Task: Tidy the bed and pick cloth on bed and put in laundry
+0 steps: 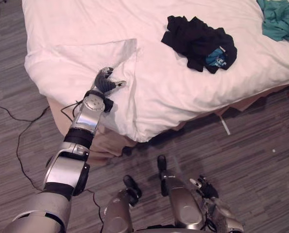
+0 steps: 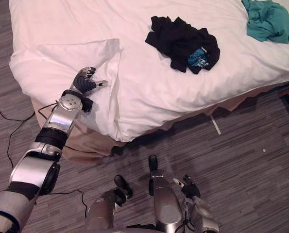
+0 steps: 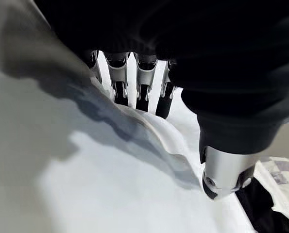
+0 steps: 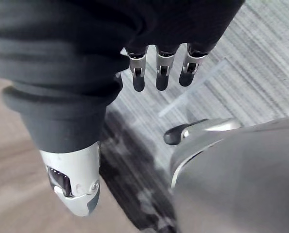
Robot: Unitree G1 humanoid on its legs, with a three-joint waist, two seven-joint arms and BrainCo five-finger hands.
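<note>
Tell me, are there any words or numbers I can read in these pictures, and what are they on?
Blue patch on the black cloth: there is some print, but it is too small and blurred to read.
No words, numbers or signs on the white bed cover, the teal cloth or the floor.

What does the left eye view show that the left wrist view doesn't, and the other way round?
Left eye view: the black garment and teal garment lying apart on the bed, plus the right robot hand low over the floor. Left wrist view: the fingers straight against a raised fold. Shared: the left robot hand on the white bed cover.
</note>
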